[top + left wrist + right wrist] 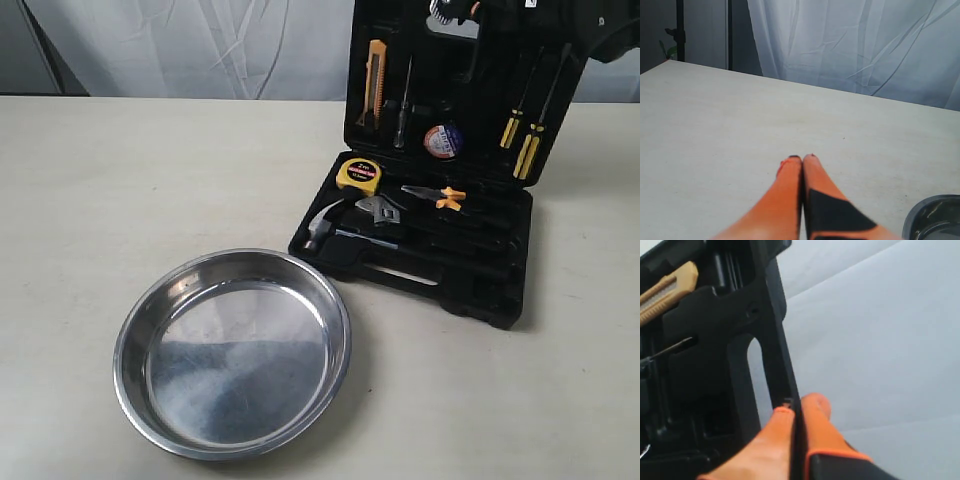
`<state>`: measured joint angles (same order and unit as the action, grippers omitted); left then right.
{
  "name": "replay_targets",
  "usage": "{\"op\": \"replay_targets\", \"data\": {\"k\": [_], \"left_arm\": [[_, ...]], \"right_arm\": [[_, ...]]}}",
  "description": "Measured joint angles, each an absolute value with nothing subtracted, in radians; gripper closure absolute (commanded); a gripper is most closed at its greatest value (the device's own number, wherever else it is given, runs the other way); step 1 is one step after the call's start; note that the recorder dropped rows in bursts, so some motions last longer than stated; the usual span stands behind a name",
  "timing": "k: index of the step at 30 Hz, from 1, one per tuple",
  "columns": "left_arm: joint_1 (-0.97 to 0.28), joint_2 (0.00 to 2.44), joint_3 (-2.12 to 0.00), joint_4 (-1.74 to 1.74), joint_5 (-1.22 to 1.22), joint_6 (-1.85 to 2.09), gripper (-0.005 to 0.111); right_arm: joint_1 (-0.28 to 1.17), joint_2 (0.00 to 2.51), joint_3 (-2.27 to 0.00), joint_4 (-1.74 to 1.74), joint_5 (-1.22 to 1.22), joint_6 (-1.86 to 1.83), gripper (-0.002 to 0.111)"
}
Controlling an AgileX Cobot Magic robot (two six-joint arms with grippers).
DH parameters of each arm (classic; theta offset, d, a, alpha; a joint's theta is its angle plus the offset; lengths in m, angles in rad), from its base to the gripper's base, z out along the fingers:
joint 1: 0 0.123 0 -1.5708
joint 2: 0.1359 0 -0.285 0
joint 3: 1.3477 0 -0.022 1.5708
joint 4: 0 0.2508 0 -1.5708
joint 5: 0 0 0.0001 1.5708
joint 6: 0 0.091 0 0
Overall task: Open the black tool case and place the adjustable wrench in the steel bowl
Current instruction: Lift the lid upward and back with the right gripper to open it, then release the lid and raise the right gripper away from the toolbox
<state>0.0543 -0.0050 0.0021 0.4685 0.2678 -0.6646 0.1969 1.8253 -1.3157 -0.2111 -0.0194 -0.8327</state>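
Observation:
The black tool case point(470, 270) lies open at the right of the table, its lid standing upright. Its rim runs through the right wrist view as the black tool case point(775, 330). My right gripper point(797, 407) is shut on the lid's top edge, one orange finger on each side, and shows as the right gripper point(452, 12) at the top of the exterior view. The adjustable wrench point(378, 209) rests in the case's base beside the hammer. The steel bowl point(240, 360) sits empty in front of the case. My left gripper point(803, 157) is shut on nothing above bare table, near the steel bowl point(935, 217).
In the base lie a claw hammer point(322, 225), a yellow tape measure point(358, 173) and orange-handled pliers point(440, 195). The lid holds a utility knife point(374, 85) and yellow-handled screwdrivers point(525, 140). A white curtain hangs behind the table.

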Motion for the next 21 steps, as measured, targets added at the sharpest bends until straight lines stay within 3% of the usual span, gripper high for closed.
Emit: {"op": "replay_targets", "data": {"k": [1, 4, 13, 15, 21], "left_arm": [[0.054, -0.005, 0.002, 0.468, 0.268, -0.665, 0.106], [0.054, -0.005, 0.002, 0.468, 0.266, -0.665, 0.106], [0.054, -0.005, 0.002, 0.468, 0.264, -0.665, 0.106], [0.054, -0.005, 0.002, 0.468, 0.264, -0.665, 0.106], [0.054, -0.005, 0.002, 0.468, 0.264, -0.665, 0.106]], "right_arm": [[0.193, 1.828, -1.317, -0.186, -0.022, -0.833, 0.078], [0.172, 1.838, -1.329, -0.064, 0.000, -0.833, 0.061], [0.145, 1.843, -1.367, 0.115, 0.042, -0.833, 0.064], [0.145, 1.840, -1.367, 0.166, 0.083, -0.833, 0.070], [0.145, 1.819, -1.367, 0.322, 0.290, -0.833, 0.109]]}}
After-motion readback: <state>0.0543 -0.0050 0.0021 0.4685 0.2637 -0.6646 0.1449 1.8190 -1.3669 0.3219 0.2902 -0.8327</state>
